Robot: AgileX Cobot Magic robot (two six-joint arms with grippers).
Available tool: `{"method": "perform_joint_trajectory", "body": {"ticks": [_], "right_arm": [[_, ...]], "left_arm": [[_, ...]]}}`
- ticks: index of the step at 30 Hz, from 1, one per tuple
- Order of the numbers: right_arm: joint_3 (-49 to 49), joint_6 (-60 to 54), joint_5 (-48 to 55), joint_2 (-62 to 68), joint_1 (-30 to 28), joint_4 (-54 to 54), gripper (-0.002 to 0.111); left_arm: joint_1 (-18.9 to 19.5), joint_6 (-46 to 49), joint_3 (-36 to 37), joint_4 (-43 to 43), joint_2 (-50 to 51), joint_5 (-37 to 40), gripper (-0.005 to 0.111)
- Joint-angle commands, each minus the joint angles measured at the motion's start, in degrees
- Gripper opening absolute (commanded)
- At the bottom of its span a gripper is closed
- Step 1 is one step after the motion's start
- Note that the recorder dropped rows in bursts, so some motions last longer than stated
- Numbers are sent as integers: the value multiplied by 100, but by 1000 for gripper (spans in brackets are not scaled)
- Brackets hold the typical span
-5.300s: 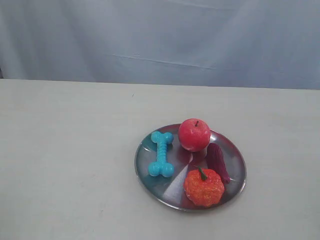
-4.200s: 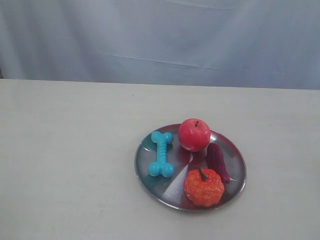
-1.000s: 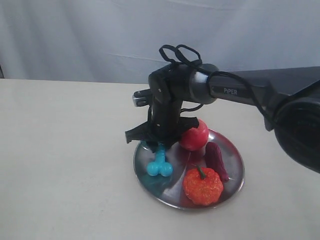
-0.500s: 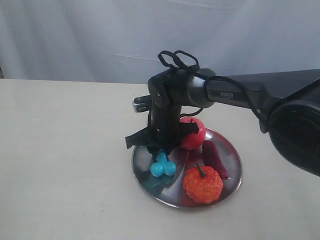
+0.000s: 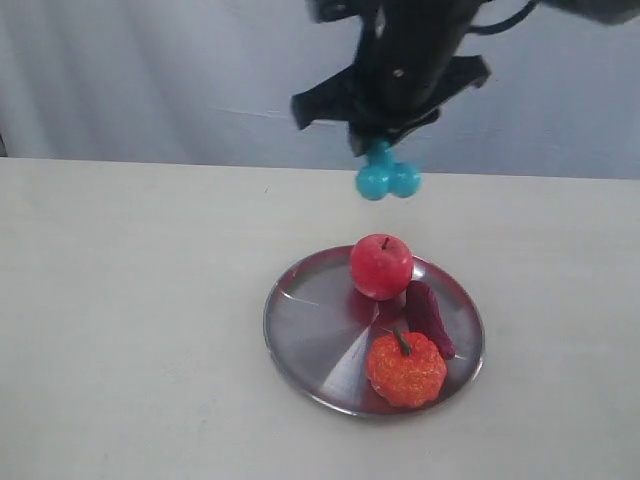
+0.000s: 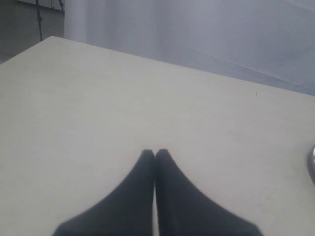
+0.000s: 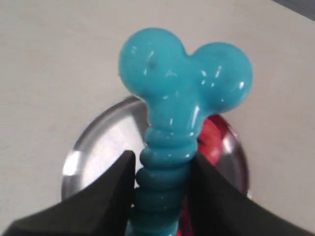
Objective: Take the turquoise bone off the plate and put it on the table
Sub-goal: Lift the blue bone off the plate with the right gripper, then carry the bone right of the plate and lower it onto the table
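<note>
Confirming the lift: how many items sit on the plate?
3: a red apple at the far edge of the plate, a purple vegetable on its right side, an orange pumpkin at the near edge. The bone hangs in the right gripper; nothing looks hidden.

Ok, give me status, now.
Right gripper shut on turquoise bone, held in air over plate. Left gripper shut, empty, over table. Apple, pumpkin on plate; nothing seen blocking set-down.
</note>
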Motion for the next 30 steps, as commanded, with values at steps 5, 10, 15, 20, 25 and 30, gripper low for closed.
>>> {"method": "perform_joint_trajectory", "body": {"ticks": [5, 10, 15, 20, 25, 30], "right_arm": [[111, -311, 653, -959, -1182, -203, 0], [1149, -171, 363, -1457, -1975, 44, 0], [2805, -159, -504, -1578, -2626, 532, 0], [4533, 95, -2313, -1568, -2743, 1239, 0], [5077, 284, -2651, -1560, -2743, 1251, 0], [5389, 412, -2907, -1560, -2743, 1145, 0]], "left_arm": [[-28, -22, 15, -24, -7, -29, 0], [-28, -22, 15, -24, -7, -29, 0], [-28, -22, 15, -24, -7, -29, 0], [-28, -22, 15, -24, -7, -29, 0], [-28, -22, 15, -24, -7, -29, 0], [-28, -22, 15, -24, -7, -29, 0]]}}
